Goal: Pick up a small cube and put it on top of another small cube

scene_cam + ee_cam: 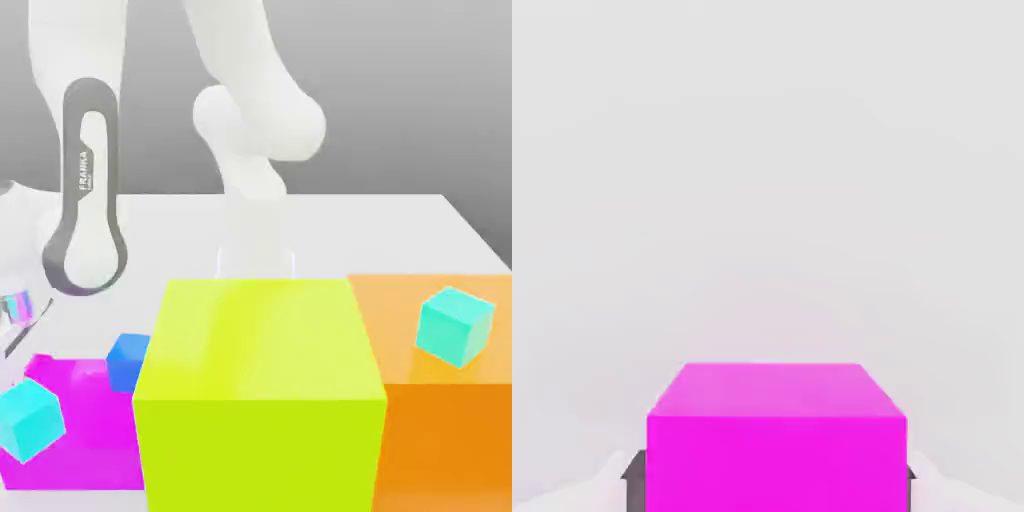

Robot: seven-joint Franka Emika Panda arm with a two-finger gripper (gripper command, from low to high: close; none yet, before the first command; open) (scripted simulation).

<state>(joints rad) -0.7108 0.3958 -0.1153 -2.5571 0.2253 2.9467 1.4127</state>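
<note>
In the hand view a magenta cube (774, 440) sits between my gripper's (773, 482) dark fingertips (634, 480), which touch its two sides; pale ground lies beyond it. The exterior view has a magenta block (80, 430) low at its left. A cyan cube (30, 420) is on that block and a small blue cube (128, 360) is at its far corner. Another cyan cube (455, 325) rests tilted on the orange block (440, 430) at the exterior view's right.
A large lime block (260, 400) fills the middle foreground between the magenta and orange blocks. The white arm (250, 150) rises behind it, with a grey-edged link (85, 200) at the exterior view's left. Pale tabletop (400, 230) stretches behind.
</note>
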